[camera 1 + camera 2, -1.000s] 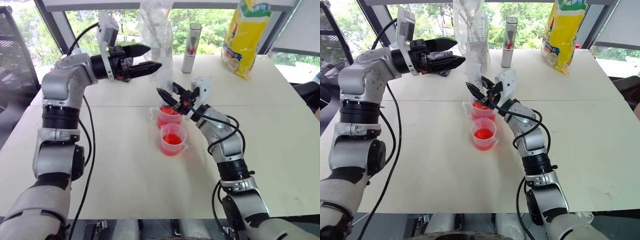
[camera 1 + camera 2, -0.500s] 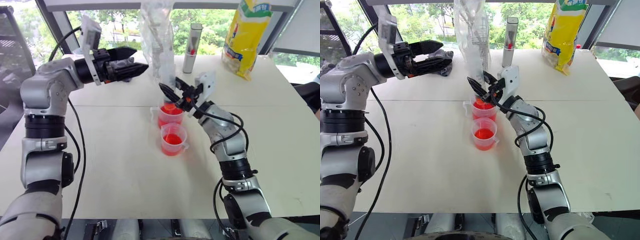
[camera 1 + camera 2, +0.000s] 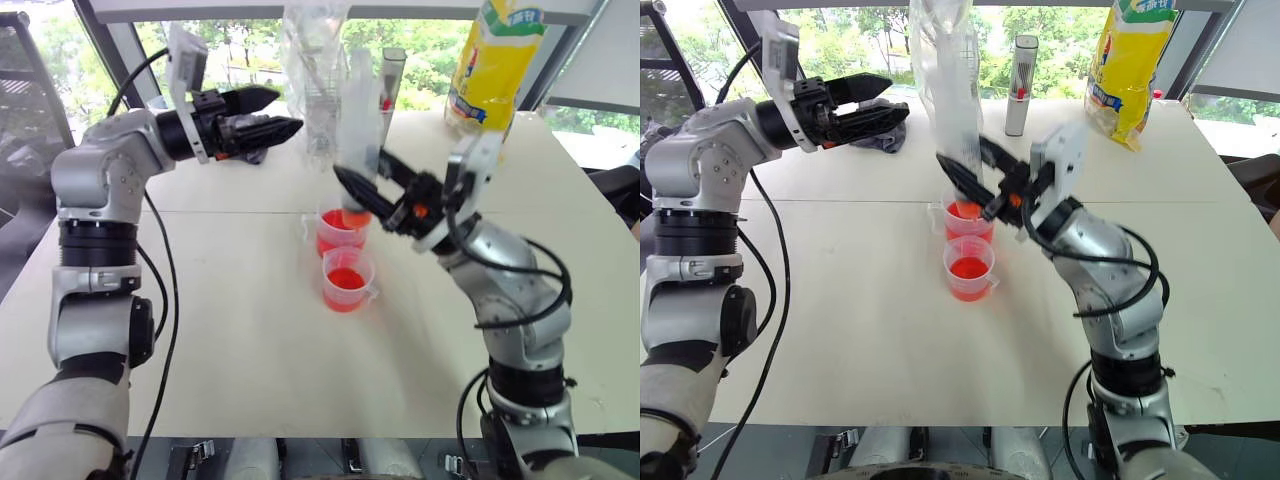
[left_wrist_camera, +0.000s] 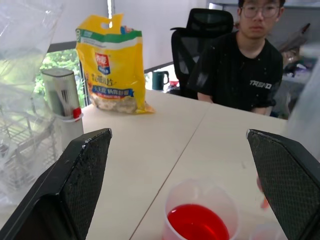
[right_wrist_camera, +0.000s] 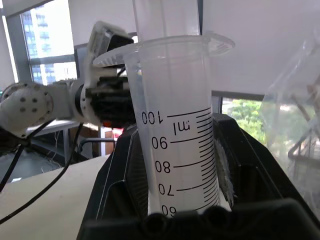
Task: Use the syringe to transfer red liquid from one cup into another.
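Lifted and drawn back toward the robot, the right gripper (image 3: 372,192) now holds the large clear graduated plastic syringe (image 3: 358,120) upright, its orange-red tip just above the far clear plastic cup of translucent red liquid (image 3: 338,232). Its black fingers are clamped on the barrel. The left gripper (image 3: 275,112) hovers well left of that cup, spread wide and empty. Best to keep the smooth barrel vertical — then carry the tip over the near cup (image 3: 346,279) before pressing the plunger.
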Available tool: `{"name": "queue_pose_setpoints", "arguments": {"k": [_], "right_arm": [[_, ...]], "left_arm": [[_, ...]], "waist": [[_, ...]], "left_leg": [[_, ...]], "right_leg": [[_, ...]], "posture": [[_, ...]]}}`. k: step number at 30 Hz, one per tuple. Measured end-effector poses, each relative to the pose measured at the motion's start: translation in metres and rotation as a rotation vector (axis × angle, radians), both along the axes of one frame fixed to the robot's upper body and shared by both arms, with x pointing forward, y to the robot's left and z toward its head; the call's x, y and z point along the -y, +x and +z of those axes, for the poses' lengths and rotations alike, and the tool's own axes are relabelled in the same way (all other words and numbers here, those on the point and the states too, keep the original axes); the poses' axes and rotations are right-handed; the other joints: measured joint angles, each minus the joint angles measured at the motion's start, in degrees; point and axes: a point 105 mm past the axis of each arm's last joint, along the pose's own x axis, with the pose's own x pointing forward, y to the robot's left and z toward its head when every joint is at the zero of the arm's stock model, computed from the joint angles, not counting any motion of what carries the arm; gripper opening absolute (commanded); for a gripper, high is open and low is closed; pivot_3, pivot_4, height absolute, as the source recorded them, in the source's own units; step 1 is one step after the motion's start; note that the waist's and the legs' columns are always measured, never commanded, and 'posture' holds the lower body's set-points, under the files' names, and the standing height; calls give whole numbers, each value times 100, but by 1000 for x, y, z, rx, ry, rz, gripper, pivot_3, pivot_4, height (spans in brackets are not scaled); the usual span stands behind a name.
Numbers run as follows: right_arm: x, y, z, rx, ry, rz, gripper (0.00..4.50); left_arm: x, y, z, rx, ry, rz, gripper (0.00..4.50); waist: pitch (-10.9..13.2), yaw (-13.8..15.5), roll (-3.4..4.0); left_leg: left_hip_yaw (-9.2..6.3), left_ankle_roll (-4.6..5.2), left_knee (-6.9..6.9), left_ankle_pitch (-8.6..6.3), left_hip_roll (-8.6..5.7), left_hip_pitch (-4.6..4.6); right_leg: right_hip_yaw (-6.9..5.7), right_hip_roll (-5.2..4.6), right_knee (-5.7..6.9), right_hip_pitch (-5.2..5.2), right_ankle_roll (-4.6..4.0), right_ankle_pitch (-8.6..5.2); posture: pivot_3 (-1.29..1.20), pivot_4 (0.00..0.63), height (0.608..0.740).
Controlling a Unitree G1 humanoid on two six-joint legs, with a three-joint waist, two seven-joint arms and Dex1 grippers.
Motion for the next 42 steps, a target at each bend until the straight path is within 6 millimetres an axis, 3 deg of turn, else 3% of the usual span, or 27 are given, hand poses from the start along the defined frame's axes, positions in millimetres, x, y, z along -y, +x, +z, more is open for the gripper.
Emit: {"name": "queue_pose_setpoints", "arguments": {"k": [7, 19, 28, 37, 40, 42], "right_arm": [[0, -3, -33, -64, -46, -31, 1427], [-1, -2, -33, -46, -48, -37, 1427], [-1, -2, -33, -43, -48, -37, 1427], [-1, -2, -35, -50, -57, -34, 1427], [0, -1, -35, -50, -59, -37, 1427], [0, -2, -36, -51, -64, -34, 1427]], "left_arm": [[18, -6, 2, 0, 16, -84, 4479], [34, -18, 1, -27, 31, -198, 4479], [35, -26, 4, -31, 39, -237, 4479], [55, -27, -3, -44, 29, -290, 4479], [58, -28, -3, -39, 28, -301, 3682], [62, -30, -4, -41, 26, -320, 2819]], "waist": [[1, -26, 1], [1, -9, 1], [1, -6, 1], [1, -12, 1], [1, -19, 1], [1, -9, 1]], "left_leg": [[-2, 0, 0, 0, 1, 1], [-2, 0, 2, 0, 0, 0], [-3, 0, 1, 0, 0, 1], [-4, 0, 1, 0, -1, 2], [-5, 0, 1, 0, 0, 2], [-5, 0, 2, 0, 0, 1]], "right_leg": [[1, 6, 1, -1, 0, 0], [1, 5, 1, 0, 1, -1], [1, 5, 1, 0, 1, -1], [1, 6, 1, 1, 1, -1], [1, 7, 1, 1, 1, -1], [1, 6, 1, 1, 1, -1]], "posture": [[0, 150, 740], [0, 150, 740], [0, 150, 740], [0, 150, 740], [0, 150, 740], [0, 150, 740]]}}
